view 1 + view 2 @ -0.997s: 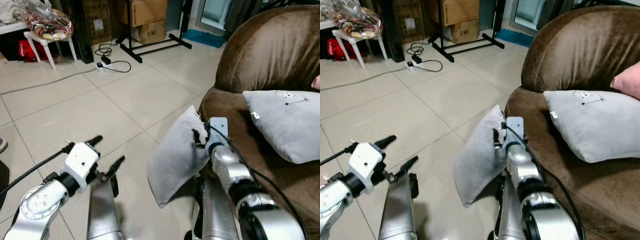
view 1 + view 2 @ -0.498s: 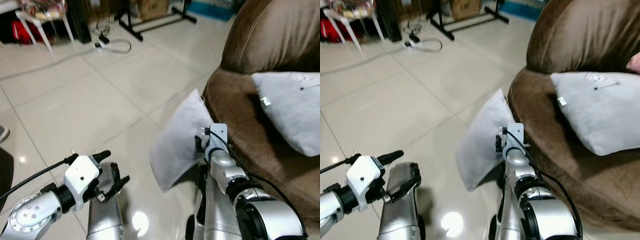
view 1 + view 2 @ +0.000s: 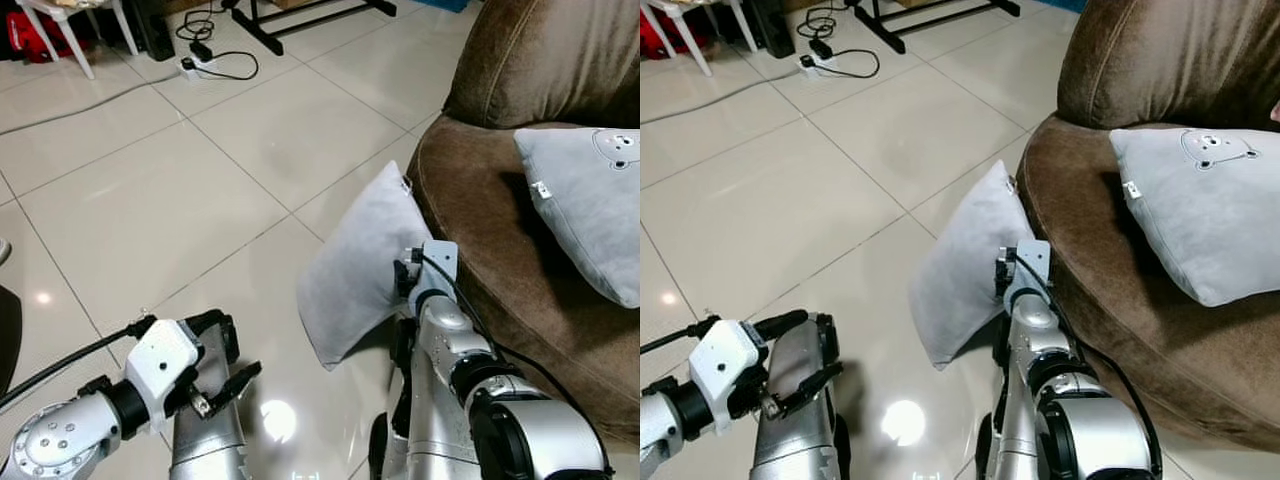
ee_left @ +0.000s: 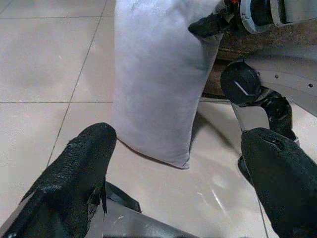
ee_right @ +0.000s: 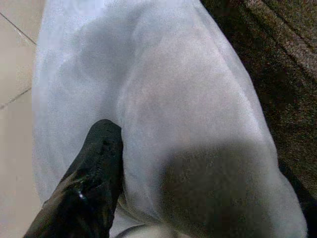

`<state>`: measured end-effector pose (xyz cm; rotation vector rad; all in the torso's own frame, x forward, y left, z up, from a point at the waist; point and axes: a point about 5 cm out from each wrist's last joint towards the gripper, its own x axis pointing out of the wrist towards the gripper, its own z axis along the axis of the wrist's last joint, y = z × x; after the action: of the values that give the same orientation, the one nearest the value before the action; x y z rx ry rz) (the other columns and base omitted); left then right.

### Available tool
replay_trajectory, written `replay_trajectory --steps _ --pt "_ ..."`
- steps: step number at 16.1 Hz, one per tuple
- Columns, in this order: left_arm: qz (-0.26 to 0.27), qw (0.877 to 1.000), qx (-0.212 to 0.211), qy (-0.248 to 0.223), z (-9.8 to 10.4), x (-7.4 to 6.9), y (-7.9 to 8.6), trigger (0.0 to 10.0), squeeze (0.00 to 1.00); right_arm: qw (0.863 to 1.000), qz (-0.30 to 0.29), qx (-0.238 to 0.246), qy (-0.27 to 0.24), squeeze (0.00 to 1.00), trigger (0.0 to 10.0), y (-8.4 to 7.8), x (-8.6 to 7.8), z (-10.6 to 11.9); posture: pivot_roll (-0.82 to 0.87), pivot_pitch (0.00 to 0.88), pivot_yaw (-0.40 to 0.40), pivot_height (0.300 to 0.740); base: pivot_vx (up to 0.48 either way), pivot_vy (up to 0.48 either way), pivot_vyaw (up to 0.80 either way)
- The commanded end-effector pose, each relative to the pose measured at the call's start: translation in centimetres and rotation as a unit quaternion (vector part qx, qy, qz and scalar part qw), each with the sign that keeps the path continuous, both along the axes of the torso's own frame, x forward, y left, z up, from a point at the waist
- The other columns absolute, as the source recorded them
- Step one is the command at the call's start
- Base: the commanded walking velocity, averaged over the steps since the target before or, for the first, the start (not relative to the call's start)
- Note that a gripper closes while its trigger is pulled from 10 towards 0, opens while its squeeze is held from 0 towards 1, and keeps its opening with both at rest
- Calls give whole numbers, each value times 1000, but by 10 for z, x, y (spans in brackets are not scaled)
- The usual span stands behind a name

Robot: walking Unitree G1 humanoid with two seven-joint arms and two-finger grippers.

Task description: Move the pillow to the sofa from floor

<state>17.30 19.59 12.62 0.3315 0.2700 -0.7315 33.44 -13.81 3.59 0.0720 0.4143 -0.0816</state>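
While clamping pillow point(image 3: 360, 270), right tool point(image 3: 402, 283) (by sofa point(image 3: 500, 250)), left tool point(image 4: 183, 188) open.

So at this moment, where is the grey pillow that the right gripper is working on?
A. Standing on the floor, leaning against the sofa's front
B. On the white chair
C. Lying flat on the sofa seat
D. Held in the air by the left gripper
A: the pillow stands on the tiled floor against the sofa, with the right gripper at its side edge.
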Motion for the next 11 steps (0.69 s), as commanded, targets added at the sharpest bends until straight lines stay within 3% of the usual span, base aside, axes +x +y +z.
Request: replay_trajectory --steps 1,11 --pt "-7 1000 -6 6 0 -3 -3 10000 224 1000 -3 13 1 0 0 1 0 0 159 214 -71 432 0 0 0" --pt "-14 1000 -13 7 -2 0 -9 10000 224 1000 7 30 -5 0 0 5 -1 -1 153 160 -73 432 0 0 0"
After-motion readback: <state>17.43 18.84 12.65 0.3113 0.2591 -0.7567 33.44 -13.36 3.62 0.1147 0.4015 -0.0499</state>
